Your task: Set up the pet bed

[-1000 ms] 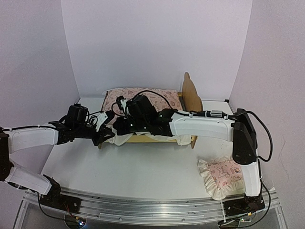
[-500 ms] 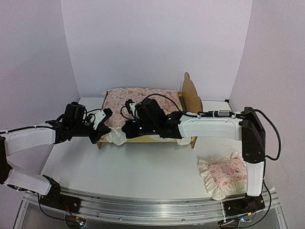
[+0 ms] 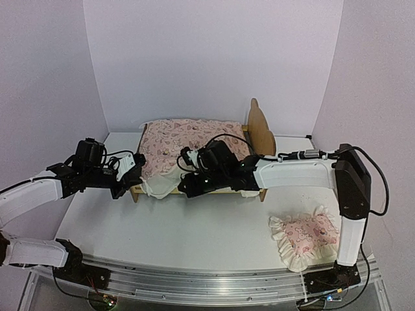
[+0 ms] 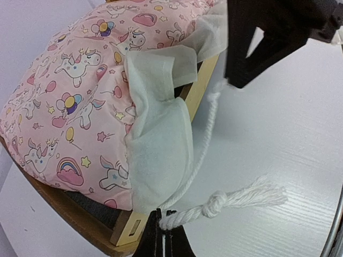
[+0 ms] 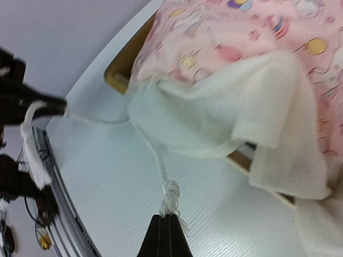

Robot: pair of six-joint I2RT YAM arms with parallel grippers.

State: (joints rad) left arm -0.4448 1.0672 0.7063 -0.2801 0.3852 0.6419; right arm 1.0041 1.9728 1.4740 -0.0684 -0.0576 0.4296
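The pet bed (image 3: 261, 131) stands at the back middle, its plywood rail (image 4: 126, 231) showing under a pink unicorn-print cushion (image 3: 188, 138) that lies on it. The cushion's white ruffle (image 4: 161, 144) hangs over the bed's left end. Two white cords run out of the ruffle. My left gripper (image 4: 163, 224) is shut on one cord just behind its knot (image 4: 217, 202), at the bed's left foot corner (image 3: 128, 176). My right gripper (image 5: 170, 215) is shut on the other cord's tasselled end below its knot (image 5: 171, 188), in front of the bed (image 3: 187, 186).
A small pink ruffled pillow (image 3: 303, 237) lies on the white table (image 3: 194, 233) at the front right, beside the right arm's base. The metal rail (image 3: 194, 280) runs along the near edge. Walls close in on the left, back and right.
My left gripper has shut on a cord and drawn back to the left. My right gripper has moved right and toward the front, away from the bed's left end, pulling its cord.
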